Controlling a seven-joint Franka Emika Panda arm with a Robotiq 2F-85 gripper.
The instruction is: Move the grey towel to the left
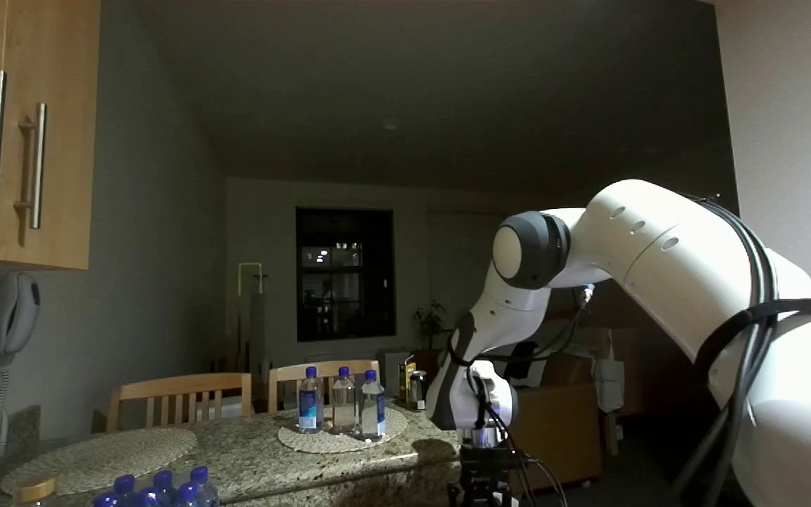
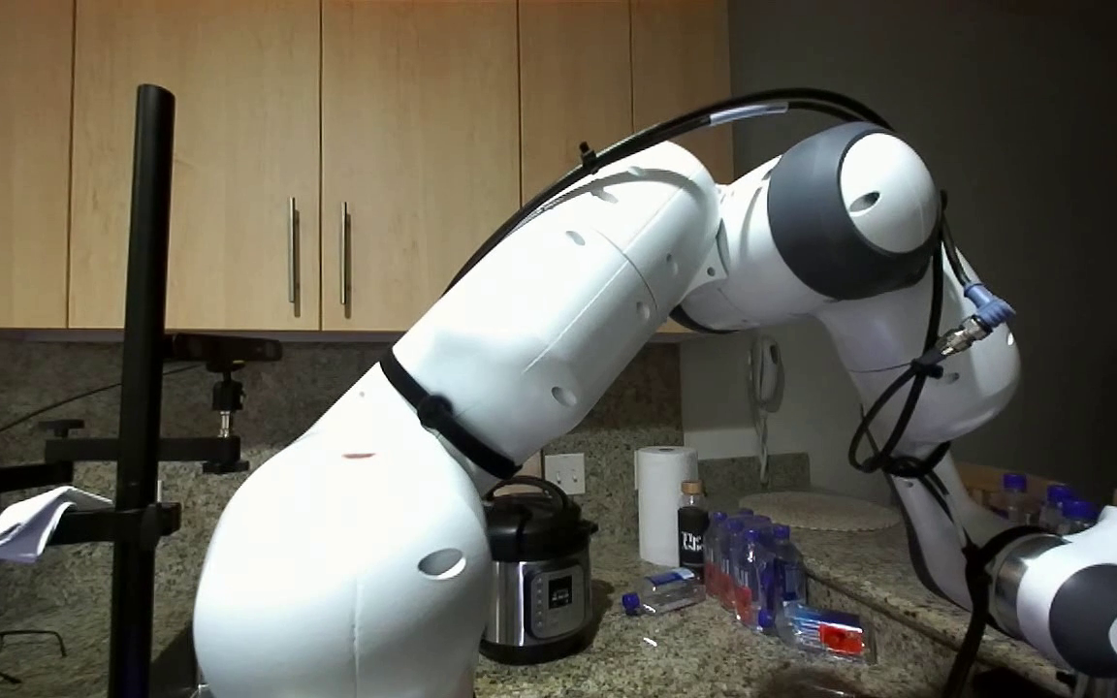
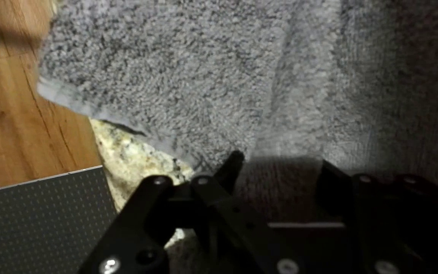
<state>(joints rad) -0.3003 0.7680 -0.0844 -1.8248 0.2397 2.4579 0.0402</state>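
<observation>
A grey towel (image 3: 173,76) with a pale hem fills most of the wrist view. It lies over the edge of a speckled stone counter (image 3: 135,156). Its right part is in shadow. My gripper (image 3: 280,161) is close over the towel, its two black fingers apart with shaded towel showing between them. I cannot tell whether the fingertips touch the cloth. In an exterior view the gripper (image 1: 484,486) points down at the bottom edge, its fingertips cut off. The towel is out of view in both exterior views.
Several bottles (image 1: 343,401) stand on a woven mat on the raised counter, and more bottles (image 2: 748,572) stand below. A pressure cooker (image 2: 544,591) and a paper towel roll (image 2: 665,504) are by the wall. Wooden floor (image 3: 25,106) and a grey dotted panel (image 3: 48,217) lie beyond the counter edge.
</observation>
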